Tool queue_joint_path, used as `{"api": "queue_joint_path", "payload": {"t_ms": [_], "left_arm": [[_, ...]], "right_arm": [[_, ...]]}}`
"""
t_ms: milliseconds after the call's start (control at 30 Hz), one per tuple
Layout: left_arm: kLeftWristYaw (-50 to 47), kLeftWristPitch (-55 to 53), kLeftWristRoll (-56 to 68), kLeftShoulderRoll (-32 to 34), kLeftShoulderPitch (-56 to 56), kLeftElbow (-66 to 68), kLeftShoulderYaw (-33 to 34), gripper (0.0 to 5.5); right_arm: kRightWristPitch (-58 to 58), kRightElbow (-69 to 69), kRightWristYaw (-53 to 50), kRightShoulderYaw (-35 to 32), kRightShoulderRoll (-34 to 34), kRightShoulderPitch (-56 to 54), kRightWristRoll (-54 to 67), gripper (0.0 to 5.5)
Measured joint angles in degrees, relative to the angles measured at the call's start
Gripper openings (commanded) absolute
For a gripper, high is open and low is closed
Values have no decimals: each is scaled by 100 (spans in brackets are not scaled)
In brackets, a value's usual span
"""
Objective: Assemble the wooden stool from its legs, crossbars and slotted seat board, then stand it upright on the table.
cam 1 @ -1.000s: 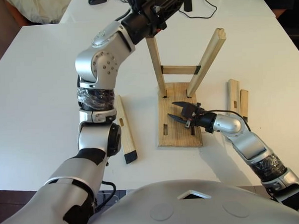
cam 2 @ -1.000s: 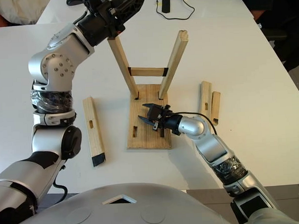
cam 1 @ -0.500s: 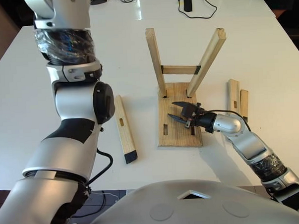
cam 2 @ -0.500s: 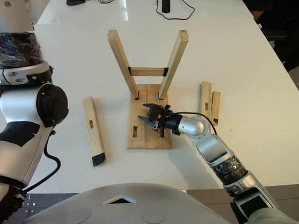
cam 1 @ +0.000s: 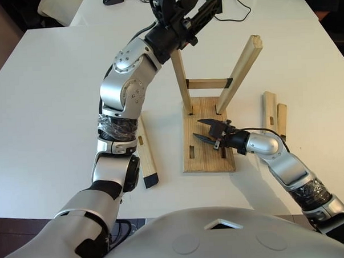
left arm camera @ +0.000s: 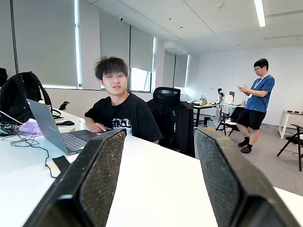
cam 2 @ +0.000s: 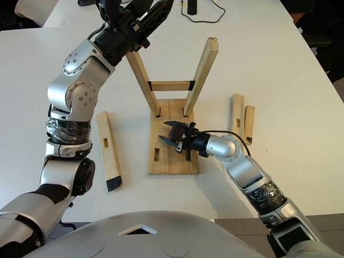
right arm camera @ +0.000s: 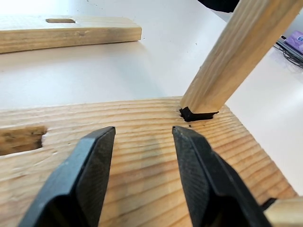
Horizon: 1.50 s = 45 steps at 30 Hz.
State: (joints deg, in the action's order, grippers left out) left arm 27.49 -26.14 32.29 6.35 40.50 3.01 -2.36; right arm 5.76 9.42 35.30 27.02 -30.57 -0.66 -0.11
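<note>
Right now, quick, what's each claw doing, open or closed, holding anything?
Left claw: open, empty, held up high.
Right claw: open, empty, just over the seat board.

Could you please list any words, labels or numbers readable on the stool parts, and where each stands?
None: the seat board, the standing legs, the crossbar and the loose leg show no word, number or sign.
</note>
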Motion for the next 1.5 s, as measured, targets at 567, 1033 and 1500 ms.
{"api": "queue_joint_path", "payload": {"t_ms": [567,1033,1500], "left_arm": [[-606,-1346,897,825,806,-497,1617,267],[-1675,-1056,-1258,1470,-3214,-2371,1073,267],[-774,-412,-1883,1934,-4704,-2887,331,267]], "right_arm": [[512,944,-114,-1049,-22,631,498,222],[1900,2801,-710,-4500,-425,2238,2751,222],[1653,1215,-828,-4537,-93,3350,1586,222]]}}
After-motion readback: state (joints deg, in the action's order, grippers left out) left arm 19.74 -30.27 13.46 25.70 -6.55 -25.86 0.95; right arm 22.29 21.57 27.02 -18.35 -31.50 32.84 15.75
